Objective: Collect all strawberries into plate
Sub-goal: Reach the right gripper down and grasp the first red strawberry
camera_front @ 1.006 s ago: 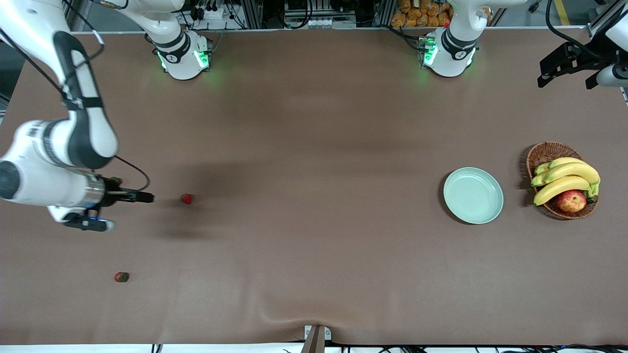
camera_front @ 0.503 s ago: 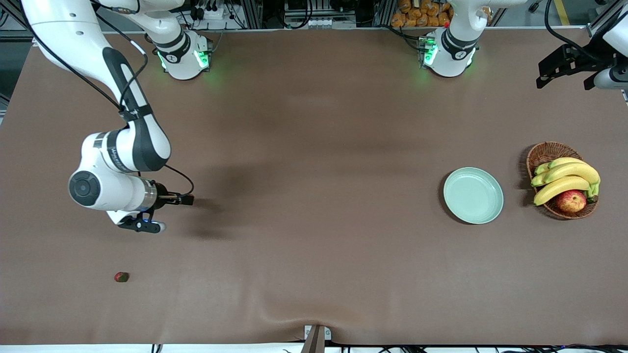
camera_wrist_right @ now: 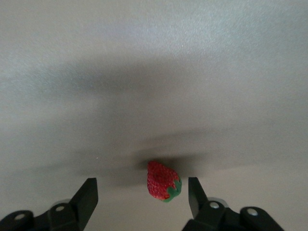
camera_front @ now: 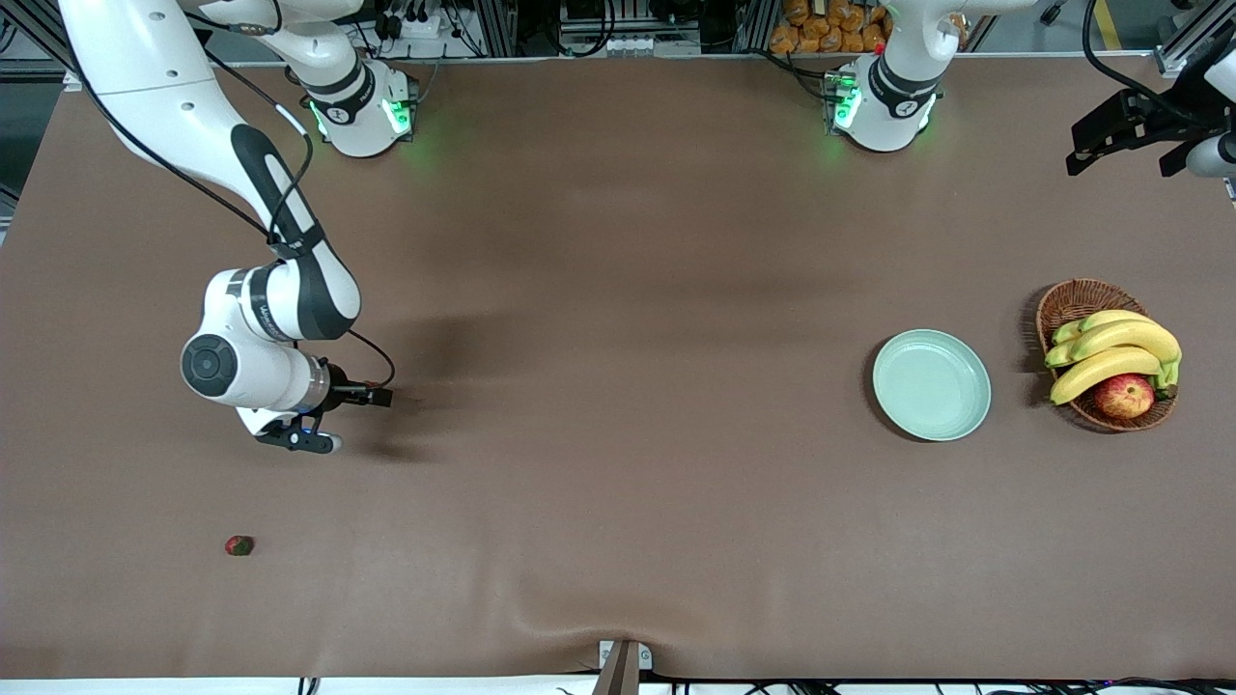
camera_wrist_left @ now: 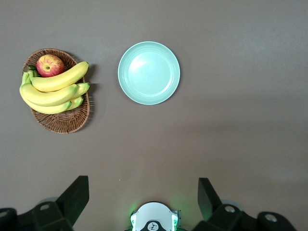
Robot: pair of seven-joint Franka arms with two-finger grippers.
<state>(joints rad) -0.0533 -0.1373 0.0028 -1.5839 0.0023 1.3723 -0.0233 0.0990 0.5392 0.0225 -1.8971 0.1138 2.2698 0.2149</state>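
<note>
I am hovering my right gripper (camera_wrist_right: 142, 199) low over a strawberry (camera_wrist_right: 162, 181) near the right arm's end of the bench, fingers spread wide and empty. My left gripper (camera_wrist_left: 142, 202) is waiting open, high over the left arm's end. A second strawberry (camera_front: 238, 545) is lying near the front edge; the plate (camera_front: 931, 384) is sitting empty beside the basket (camera_front: 1072, 301).

We see the plate (camera_front: 932, 385) on the bench (camera_front: 618, 241) toward the left arm's end, with a basket (camera_front: 1074, 301) of bananas (camera_front: 1110, 352) and an apple (camera_front: 1124, 395) just beside it, closer to that end. Toward the right arm's end, one strawberry (camera_wrist_right: 162, 181) lies under the right hand (camera_front: 372, 397), between its spread fingers; another strawberry (camera_front: 238, 545) lies nearer the front camera, well apart. The left hand (camera_front: 1130, 135) hangs over the bench's edge at the left arm's end.
</note>
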